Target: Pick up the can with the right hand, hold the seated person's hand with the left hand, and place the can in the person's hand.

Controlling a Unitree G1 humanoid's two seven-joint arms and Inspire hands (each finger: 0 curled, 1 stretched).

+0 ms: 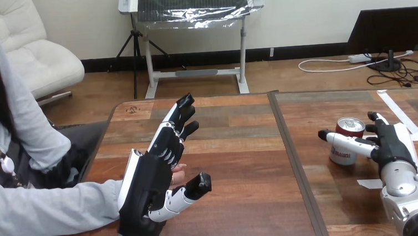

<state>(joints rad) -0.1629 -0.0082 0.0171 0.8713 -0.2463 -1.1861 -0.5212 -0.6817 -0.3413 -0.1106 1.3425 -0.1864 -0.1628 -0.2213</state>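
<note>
At the table's point(240, 204) left side, the left hand point(147, 183) stands with fingers straight and thumb out, in front of the person's hand point(180, 173); no grip on it shows. Farther right, the can point(350, 126) stands upright on the table. The right hand point(392, 145) is just beside it, one finger straight across its front, the rest spread. Lifting before those fingers close could tip the can, and an unheld palm may drift.

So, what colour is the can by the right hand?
The small metal can is red and white; head view.
</note>
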